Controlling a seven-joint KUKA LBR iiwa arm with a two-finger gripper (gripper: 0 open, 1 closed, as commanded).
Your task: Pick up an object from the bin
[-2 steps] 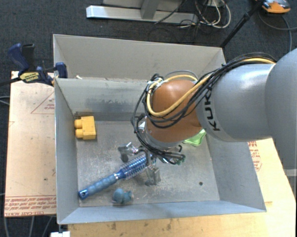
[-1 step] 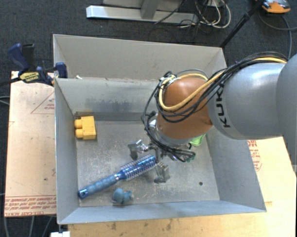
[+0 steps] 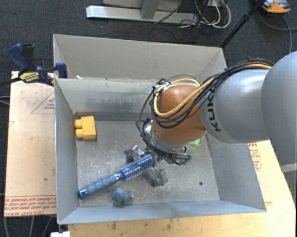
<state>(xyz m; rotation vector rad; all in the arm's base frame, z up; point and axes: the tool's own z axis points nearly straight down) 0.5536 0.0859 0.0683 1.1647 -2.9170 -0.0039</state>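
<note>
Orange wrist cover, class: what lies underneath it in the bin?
The gripper, fingers open astride the head of the blue brush. A green thing peeks out at the right edge of the orange wrist cover; the rest is covered, so its kind cannot be told.

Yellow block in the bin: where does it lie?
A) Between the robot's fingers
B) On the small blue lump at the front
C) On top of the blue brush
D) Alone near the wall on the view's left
D: the yellow block sits by itself on the floor of the bin near that wall, apart from the blue brush and the gripper.
</note>
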